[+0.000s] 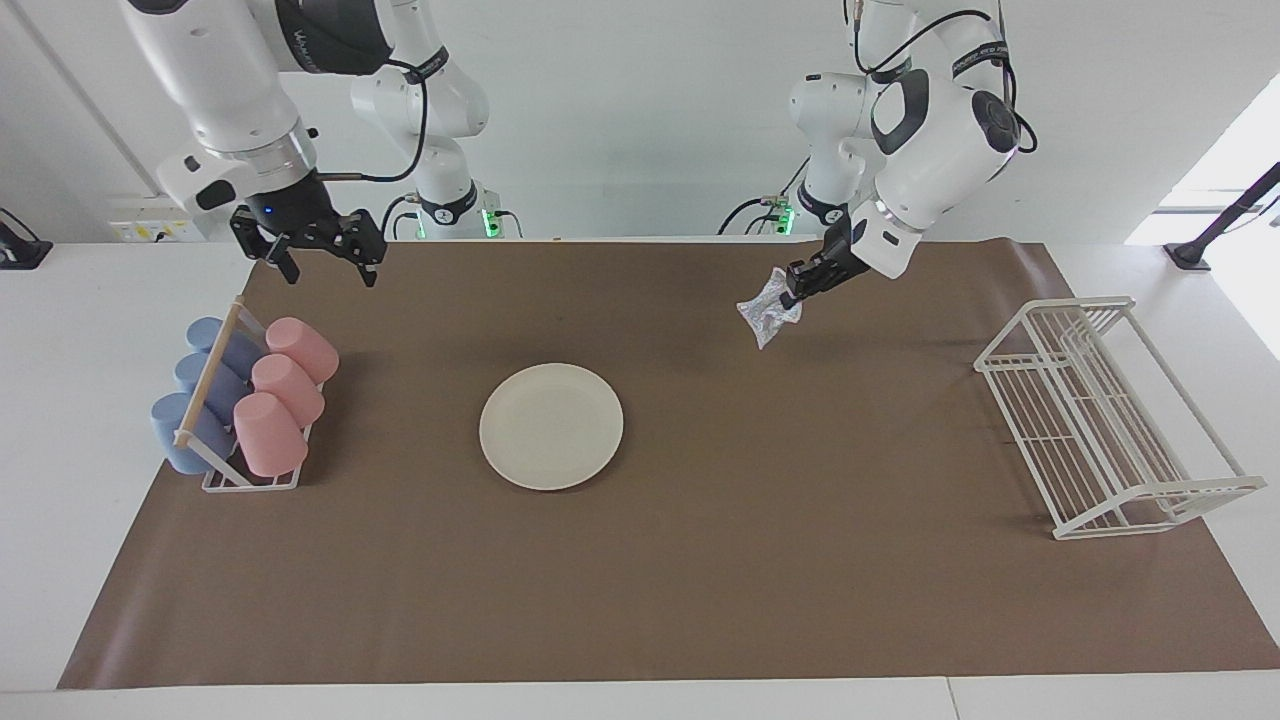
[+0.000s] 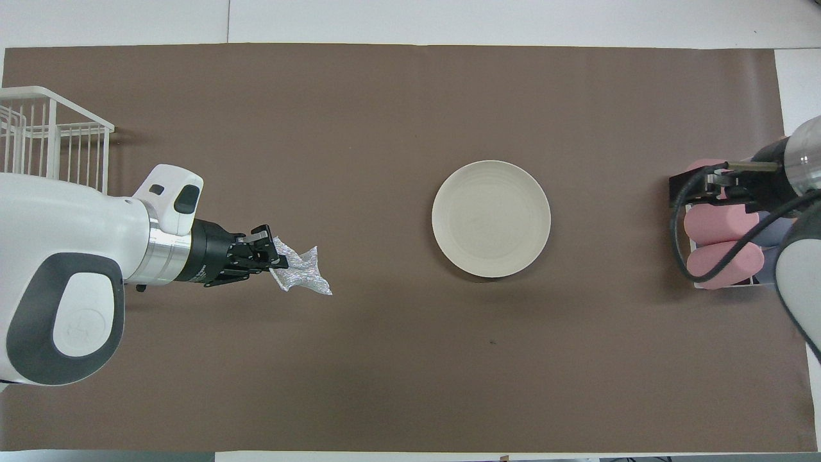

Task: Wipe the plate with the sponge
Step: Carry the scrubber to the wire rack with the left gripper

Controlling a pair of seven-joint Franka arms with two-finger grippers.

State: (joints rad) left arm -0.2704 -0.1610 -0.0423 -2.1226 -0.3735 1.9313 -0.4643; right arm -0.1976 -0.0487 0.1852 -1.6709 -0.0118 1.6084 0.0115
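Left fingers point(image 1: 795, 290) clamp sponge point(image 1: 762, 309); right fingers point(image 1: 322, 262) apart (over cups point(image 1: 285, 380)).

Bright, even light fills my workspace, with daylight glare at the facing view's edge. Soft shadows lie under the rack point(image 1: 1110, 420) and cups point(image 1: 245, 400). Everything looks sharp.

1. Plate point(image 1: 551, 426): plain cream-white, no pattern.
2. Sponge point(image 1: 766, 309): silvery-grey, shiny speckled mesh.
3. Table covering point(image 1: 700, 560): uniform matte brown; bare table point(image 1: 60, 420) around it white.
4. Cups in the cup rack point(image 1: 250, 478): three pink cups point(image 1: 285, 392), three dusty blue cups point(image 1: 195, 385); pale wooden rod point(image 1: 208, 372) across them.
5. Wire rack point(image 1: 1110, 415): white.
6. Left gripper point(image 1: 792, 293) and right gripper point(image 1: 320, 262): black; arm shells white with dark grey caps.
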